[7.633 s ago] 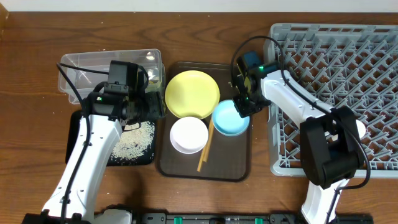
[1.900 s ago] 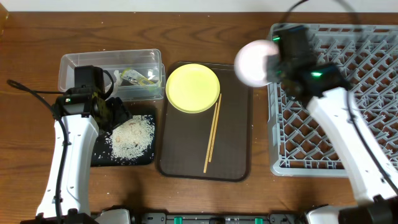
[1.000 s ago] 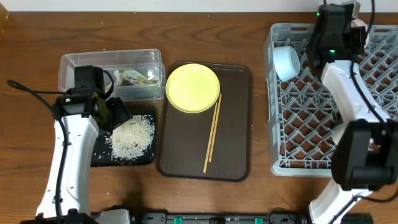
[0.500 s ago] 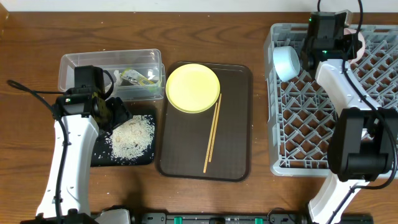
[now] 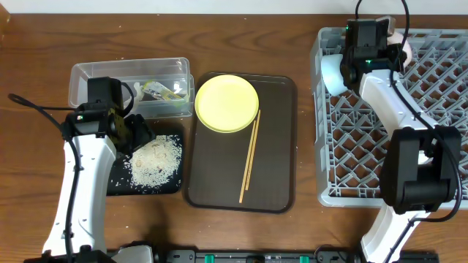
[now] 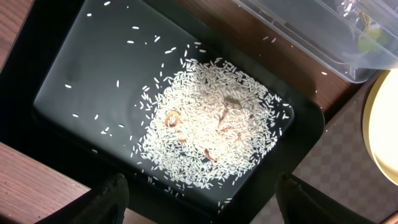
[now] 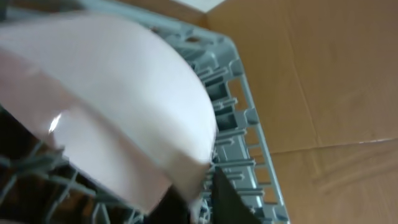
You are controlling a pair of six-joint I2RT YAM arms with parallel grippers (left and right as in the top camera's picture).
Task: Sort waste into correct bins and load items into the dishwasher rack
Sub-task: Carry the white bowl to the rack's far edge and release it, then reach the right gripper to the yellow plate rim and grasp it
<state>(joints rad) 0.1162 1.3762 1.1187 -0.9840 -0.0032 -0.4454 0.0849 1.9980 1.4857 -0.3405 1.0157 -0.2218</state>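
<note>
The left arm angles over the black tray [image 6: 81, 74], with the left gripper [image 6: 208, 198] spread wide above the rice [image 6: 214, 127]. The right arm stretches to the rack's [image 5: 439, 146] far-left corner. There the right gripper [image 5: 369, 62] sits between the upended light blue bowl [image 5: 333, 73] and the pale pink bowl [image 7: 124, 99], and I cannot tell its jaw state.

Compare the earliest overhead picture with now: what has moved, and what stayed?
The right gripper carried the light blue bowl and pale pink bowl from the brown tray into the rack. The left gripper shifted from the clear tub to above the rice. The yellow plate stayed.
</note>
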